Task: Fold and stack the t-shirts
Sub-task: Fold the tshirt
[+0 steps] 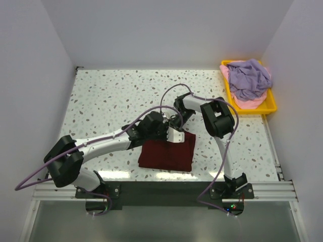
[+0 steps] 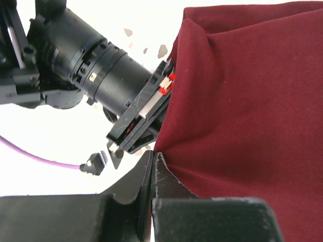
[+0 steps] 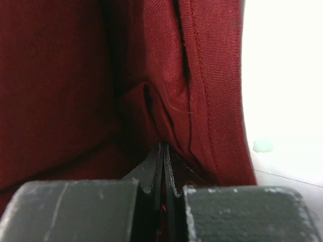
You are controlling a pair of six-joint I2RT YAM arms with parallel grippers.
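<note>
The dark maroon t-shirt lies folded into a rough rectangle on the speckled table near the front edge. Both grippers meet at its far edge. My left gripper is shut, and the cloth puckers into its closed tips. My right gripper is shut on a fold of the same shirt, with red cloth showing between its tips. The right gripper's body also shows in the left wrist view, right beside my left fingertips. The lavender t-shirt lies crumpled on the pale pink t-shirt.
The yellow plastic tray stands at the back right corner and holds the lavender and pink shirts. White walls enclose the table on three sides. Purple cables loop over both arms above the table's middle.
</note>
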